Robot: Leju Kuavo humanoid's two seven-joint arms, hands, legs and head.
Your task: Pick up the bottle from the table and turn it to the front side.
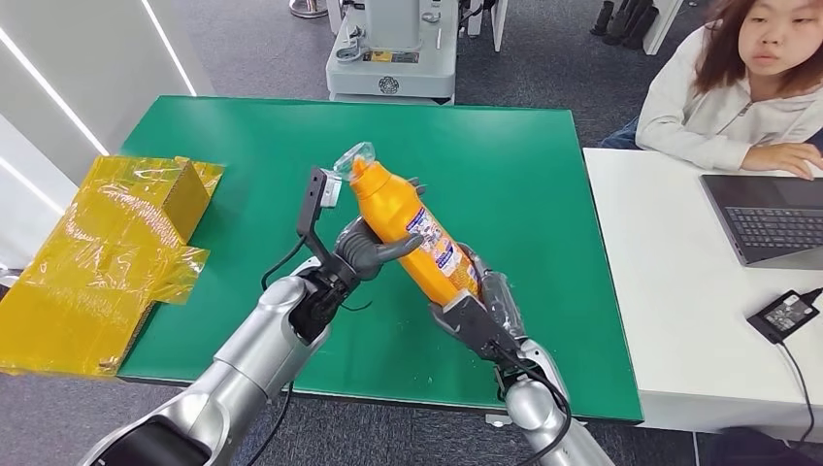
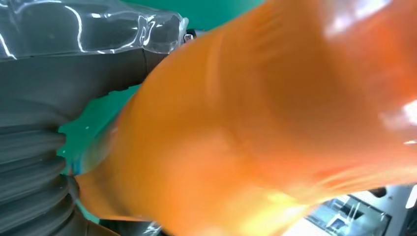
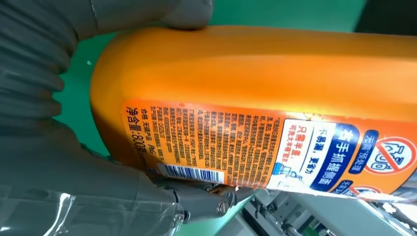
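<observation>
Both hands, left (image 1: 367,250) and right (image 1: 482,309), grip the tilted bottle (image 1: 412,228) above the tabletop (image 1: 543,194), mid-turn; next, probably rotate it until the front label faces forward.

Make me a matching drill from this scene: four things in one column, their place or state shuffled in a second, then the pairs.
1. bottle
2. laptop
3. yellow wrapped box
4. right hand

A. on the white table
B. at the green table's left edge
C. held tilted above the green table
D. grips the bottle's base

Pairs: 1-C, 2-A, 3-B, 4-D
</observation>
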